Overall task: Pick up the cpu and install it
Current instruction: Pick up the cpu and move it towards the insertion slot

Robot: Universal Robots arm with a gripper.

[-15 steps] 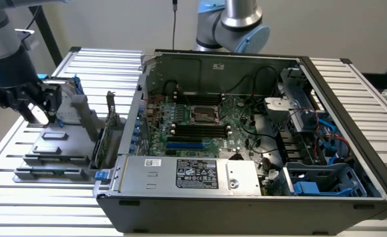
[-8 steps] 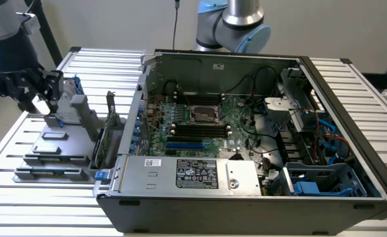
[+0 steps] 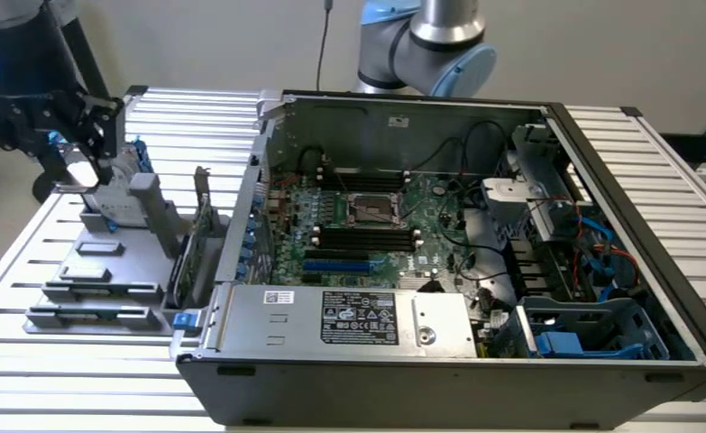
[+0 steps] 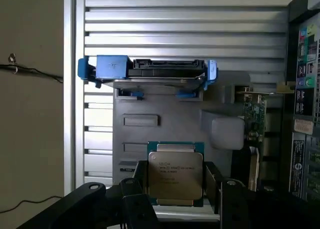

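The cpu (image 4: 175, 174), a flat square chip with a shiny silver top on a green board, sits between my gripper's (image 4: 176, 189) two dark fingers (image 4: 138, 189), which press on its opposite edges. In the exterior view my gripper (image 3: 76, 180) hangs at the far left over the grey holder blocks (image 3: 100, 271), with the cpu (image 3: 72, 184) as a pale plate at its tip, slightly above the fixture. The open computer case (image 3: 641, 298) lies to the exterior view's right, and the motherboard's empty square socket (image 3: 374, 209) shows in its middle.
A silver hard drive with blue brackets (image 4: 150, 69) stands upright at the back of the holder fixture. Expansion cards (image 3: 197, 244) stand between the fixture and the case wall. Everything rests on a slatted metal table (image 3: 40, 361). The arm's base (image 3: 431, 45) rises behind the case.
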